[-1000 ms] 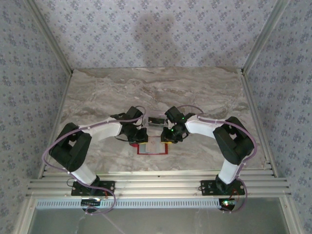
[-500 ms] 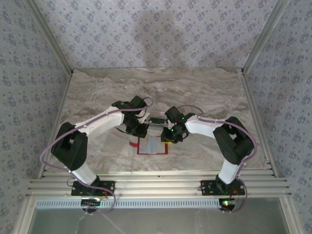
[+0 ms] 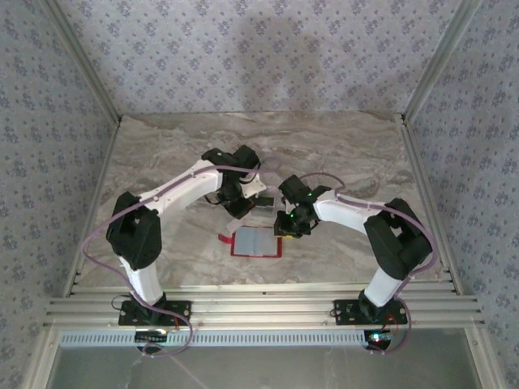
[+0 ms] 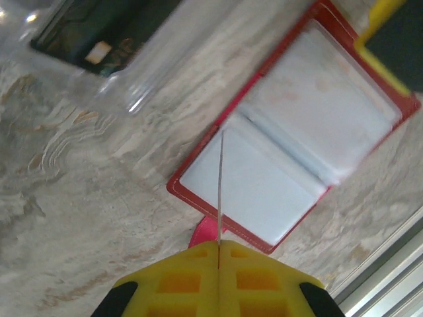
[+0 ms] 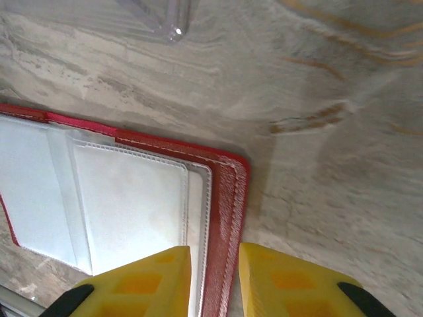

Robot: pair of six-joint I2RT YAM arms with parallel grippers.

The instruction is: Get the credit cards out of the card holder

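The left hand [image 4: 219, 246] is hanging over the marbled tabletop [image 4: 79, 198], its yellow fingers [image 4: 178, 284] pressing flat together on a credit card [image 4: 221, 191]; the card is showing edge-on as a thin pale line rising out of the closed fingers, clear of the holder and above its near half. The card holder [image 4: 177, 187] is lying open and flat on the tabletop just beyond that hand; its two pale window panels are facing up inside the red border, and a red strap tab [image 4: 206, 232] is poking out from its near edge, just beside the fingertips.

From above, the holder [image 3: 255, 254] is sitting near the front middle of the tabletop, between the two arms; the left hand [image 3: 241, 203] is hovering behind its left side, and the right hand [image 3: 288, 227] is reaching down at its right edge.

In the right wrist view, the right hand [image 5: 215, 261] is straddling the red stitched border [image 5: 231, 191]; its fingers are standing slightly apart, one over the pale panel and one over bare stone; they are not pinching that border.

A dark, blurred card-like thing [image 4: 99, 39] with clear plastic about it is lying on the tabletop, apart from the holder's far corner.
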